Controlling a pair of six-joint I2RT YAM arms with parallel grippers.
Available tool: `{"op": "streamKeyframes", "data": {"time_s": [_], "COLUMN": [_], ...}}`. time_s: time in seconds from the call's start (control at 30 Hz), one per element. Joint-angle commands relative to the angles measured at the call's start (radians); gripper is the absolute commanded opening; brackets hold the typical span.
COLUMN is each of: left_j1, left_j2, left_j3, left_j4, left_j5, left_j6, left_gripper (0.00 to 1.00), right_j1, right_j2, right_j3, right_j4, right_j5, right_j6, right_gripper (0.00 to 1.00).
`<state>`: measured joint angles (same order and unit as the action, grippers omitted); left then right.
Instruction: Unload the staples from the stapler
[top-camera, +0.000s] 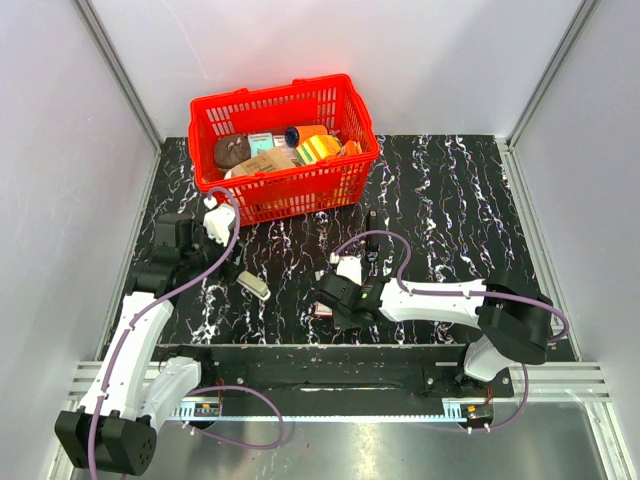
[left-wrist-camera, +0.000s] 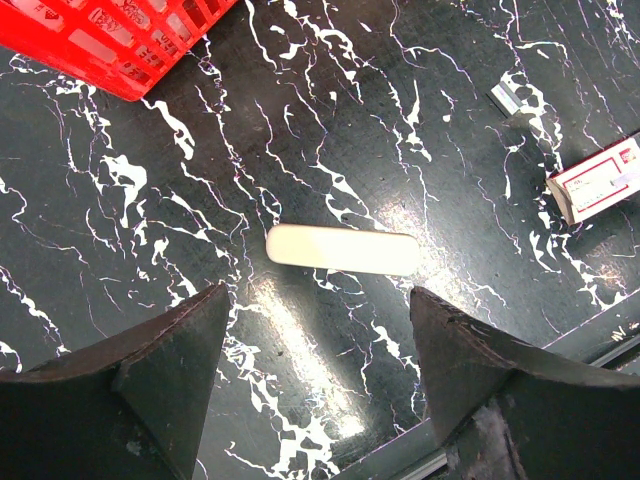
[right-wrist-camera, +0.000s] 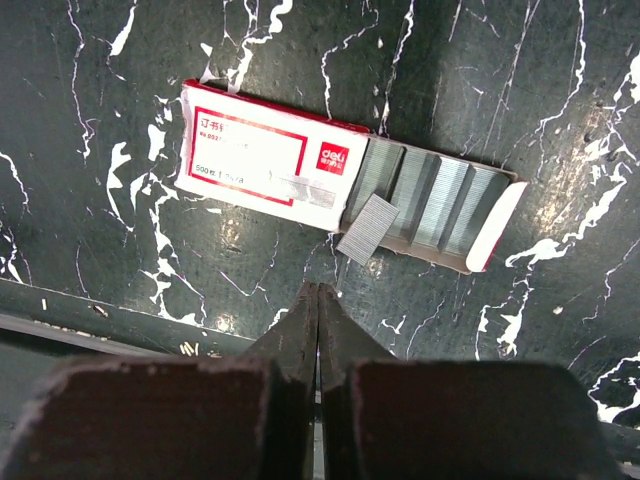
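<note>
Left pincer (left-wrist-camera: 318, 296) stands wide apart, empty; stapler (left-wrist-camera: 342, 249) lies at 12 o'clock, clear of both fingers. Right pincer (right-wrist-camera: 318, 292) is pressed together, empty; staple box (right-wrist-camera: 260, 155) lies at 12 o'clock.

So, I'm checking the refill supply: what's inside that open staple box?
The pulled-out tray holds several rows of staple strips; one loose strip lies across its edge. Whatever sits under the sleeve is covered.

Light was bright and even from above; glare sheened the table (left-wrist-camera: 300, 340) in the left wrist view; near fingers (left-wrist-camera: 150, 390) were dark, blurred.
</note>
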<state>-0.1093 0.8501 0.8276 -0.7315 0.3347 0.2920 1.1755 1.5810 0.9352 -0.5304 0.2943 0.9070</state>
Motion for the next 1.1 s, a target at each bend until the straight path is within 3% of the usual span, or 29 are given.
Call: {"op": "streamKeyframes", "data": {"time_s": [0.0, 1.07], "left_j1": [0.005, 0.005], "left_j2": [-0.017, -0.014], "left_j3": [0.015, 0.011], "left_j4": [0.024, 0.029], "left_j5": [0.007, 0.006], "left_j6": [0.009, 0.015], "left_gripper": [0.78, 0.78], "right_j1": [-0.004, -0.059], "right_j2": [0.004, 0.005], "right_j3": [0.031, -0.016], "right_j4": [0.014, 0.013], "right_j5": [0.025, 0.072], "right_j6": [-0.036, -0.043], "right_gripper": [0.00, 0.00]}}
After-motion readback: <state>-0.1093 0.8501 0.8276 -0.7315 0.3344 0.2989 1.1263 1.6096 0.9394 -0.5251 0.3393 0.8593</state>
